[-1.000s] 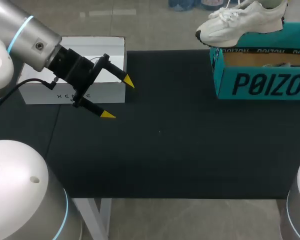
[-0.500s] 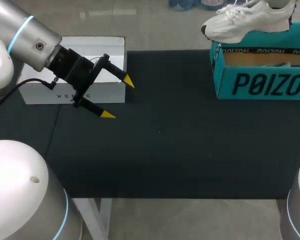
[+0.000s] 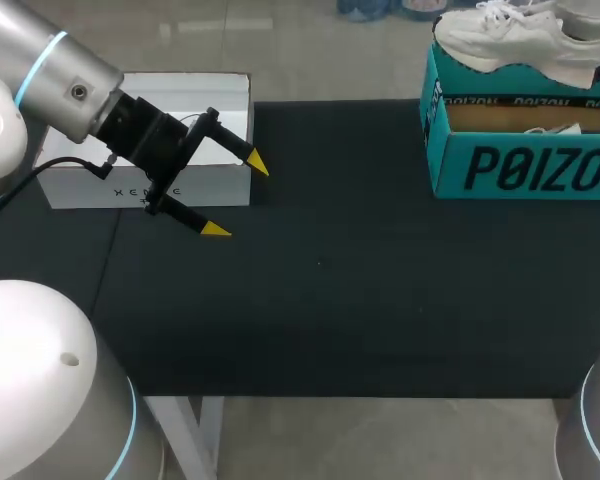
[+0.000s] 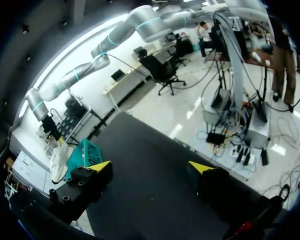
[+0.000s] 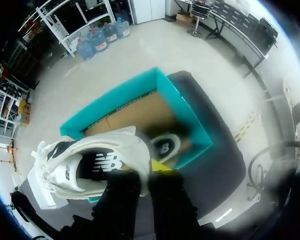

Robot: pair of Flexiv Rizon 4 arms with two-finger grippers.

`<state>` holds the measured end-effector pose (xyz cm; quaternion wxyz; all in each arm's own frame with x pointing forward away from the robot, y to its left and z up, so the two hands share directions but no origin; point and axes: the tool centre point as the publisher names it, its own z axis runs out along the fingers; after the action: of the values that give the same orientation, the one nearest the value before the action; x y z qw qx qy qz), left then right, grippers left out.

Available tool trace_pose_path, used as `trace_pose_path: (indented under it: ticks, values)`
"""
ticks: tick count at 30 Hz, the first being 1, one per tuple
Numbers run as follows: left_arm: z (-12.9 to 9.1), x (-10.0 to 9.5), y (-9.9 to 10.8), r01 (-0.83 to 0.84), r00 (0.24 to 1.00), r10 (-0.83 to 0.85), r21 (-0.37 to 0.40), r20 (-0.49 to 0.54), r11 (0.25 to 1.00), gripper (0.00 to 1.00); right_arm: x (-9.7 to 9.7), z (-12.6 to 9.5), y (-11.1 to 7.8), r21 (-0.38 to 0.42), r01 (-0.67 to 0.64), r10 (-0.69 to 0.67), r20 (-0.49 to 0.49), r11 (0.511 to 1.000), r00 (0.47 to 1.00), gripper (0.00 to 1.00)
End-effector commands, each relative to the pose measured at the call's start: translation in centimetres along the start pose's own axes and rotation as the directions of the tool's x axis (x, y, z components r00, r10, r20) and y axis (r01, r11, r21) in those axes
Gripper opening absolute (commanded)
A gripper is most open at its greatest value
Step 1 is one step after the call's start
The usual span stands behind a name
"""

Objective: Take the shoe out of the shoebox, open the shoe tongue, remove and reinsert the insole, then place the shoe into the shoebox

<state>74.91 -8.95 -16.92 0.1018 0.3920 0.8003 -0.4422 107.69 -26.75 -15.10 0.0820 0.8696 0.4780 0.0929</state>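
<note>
Shoe hanging over the box, left arm off to the side

Closest in, over the left side of the black table mat (image 3: 320,300), the left gripper (image 3: 237,197) hangs with its fingers spread wide, released, just in front of a white box (image 3: 220,95). Farther back on the right sits the teal shoebox (image 3: 520,165), open on top, with what looks like a second shoe (image 5: 165,146) lying inside. At the far edge, the right gripper (image 5: 145,167) is clenched on the heel collar of the white shoe (image 3: 500,40), one finger inside and one outside. It holds the shoe in the air above the box's back rim, toe toward the robot's left.
</note>
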Motion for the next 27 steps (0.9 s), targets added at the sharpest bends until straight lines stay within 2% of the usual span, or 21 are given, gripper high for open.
trace_pose_path:
  ticks: [1,9,16,27]
  values:
    - [0.0,0.0,0.0,0.0,1.0,0.0,-0.002,-0.003,1.0,1.0,0.1,2.1,1.0,0.006,-0.008,0.008,0.003,1.0,1.0,0.0]
    - [0.0,0.0,0.0,0.0,1.0,0.0,-0.002,-0.003,1.0,1.0,-0.8,5.0,4.3,-0.002,0.006,-0.006,-0.021,1.0,1.0,0.0]
    - [0.0,0.0,0.0,0.0,1.0,0.0,-0.002,-0.003,1.0,1.0,-1.5,6.3,6.7,-0.018,0.054,-0.053,0.018,0.998,0.998,0.0]
    - [0.0,0.0,0.0,0.0,1.0,0.0,-0.002,-0.003,1.0,1.0,-2.1,9.3,8.5,-0.024,0.109,-0.108,0.032,0.994,0.994,0.0]
